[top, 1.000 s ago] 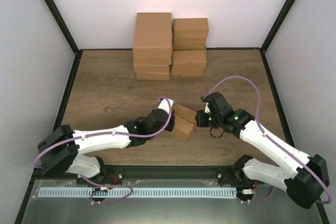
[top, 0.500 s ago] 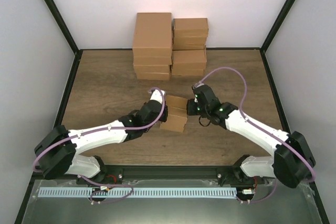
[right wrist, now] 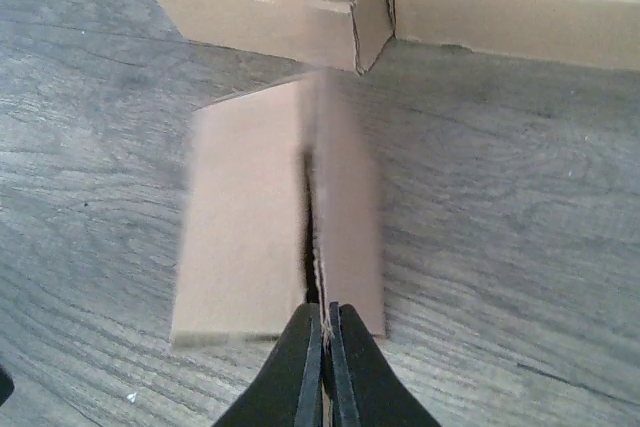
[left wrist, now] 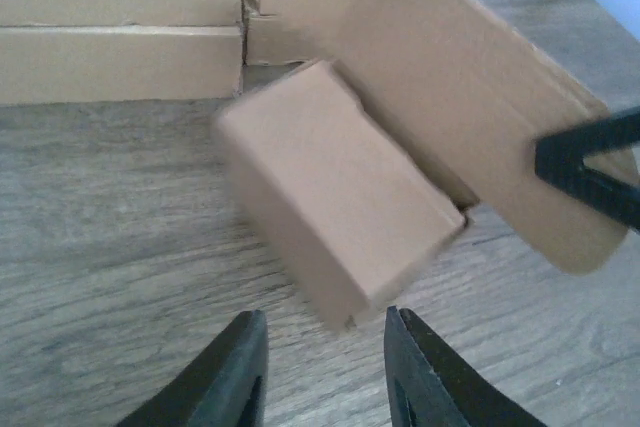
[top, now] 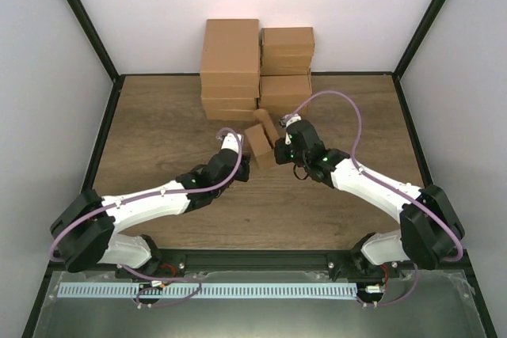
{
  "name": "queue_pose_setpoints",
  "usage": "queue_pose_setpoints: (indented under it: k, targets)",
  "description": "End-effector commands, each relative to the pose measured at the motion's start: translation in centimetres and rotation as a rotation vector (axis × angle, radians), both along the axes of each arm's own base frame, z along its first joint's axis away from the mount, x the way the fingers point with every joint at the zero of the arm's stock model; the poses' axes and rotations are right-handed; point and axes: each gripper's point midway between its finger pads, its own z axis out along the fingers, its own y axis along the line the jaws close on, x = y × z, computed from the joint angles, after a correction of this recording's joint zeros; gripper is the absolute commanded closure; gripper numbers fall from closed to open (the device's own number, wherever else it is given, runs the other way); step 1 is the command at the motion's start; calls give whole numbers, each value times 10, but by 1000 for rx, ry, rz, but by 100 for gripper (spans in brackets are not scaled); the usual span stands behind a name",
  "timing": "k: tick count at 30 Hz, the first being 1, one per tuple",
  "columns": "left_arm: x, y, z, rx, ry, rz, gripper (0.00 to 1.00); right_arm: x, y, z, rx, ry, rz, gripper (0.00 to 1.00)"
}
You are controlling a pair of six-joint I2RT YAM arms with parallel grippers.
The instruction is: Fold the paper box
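Near the far middle of the worktop [top: 158, 140], just in front of the stack of bigger cartons [top: 230, 61], is the paper box [top: 258, 140]. It is tipped to one side, and its lid flap sticks out to the right. I cannot tell if it rests on the wood or hangs a little above it. The right pincer [right wrist: 324, 315] is squeezed together on the thin edge of that flap. The left pincer [left wrist: 325, 322] is just on the near side of the box, fingers apart, with nothing between them. I think the sides are made and the lid is the step now. Next, the flap needs bending over and tucking in, while the left pincer steadies the box so it does not slide.
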Motion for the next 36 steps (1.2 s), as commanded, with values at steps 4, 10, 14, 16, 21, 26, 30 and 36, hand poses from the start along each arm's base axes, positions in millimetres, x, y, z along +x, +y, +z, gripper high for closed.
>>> queue_pose_setpoints:
  k: [4, 10, 14, 16, 21, 26, 30, 36]
  targets:
    - [-14, 13, 16, -70, 71, -6, 39, 10, 10, 22, -18, -128, 84, 99]
    - [-14, 29, 29, -83, 162, -37, 12, 9, 13, 18, -32, -135, 113, 99]
    - [-7, 36, 39, -99, 231, -96, 14, 9, 14, 19, -33, -137, 119, 99]
    - [-3, 36, 39, -92, 268, -128, 21, 9, 15, 17, -34, -134, 124, 99]
    - [11, 31, 29, -7, 308, -174, 29, 9, 16, 14, -42, -129, 132, 99]
    - [37, 38, 38, -74, 278, -182, 33, 7, 18, 13, -52, -108, 152, 98]
    - [47, 39, 23, -155, 342, -196, 36, 4, 21, 11, -52, -78, 173, 81]
    - [46, 27, -7, -221, 415, -227, 42, 8, 24, 11, -52, -61, 182, 75]
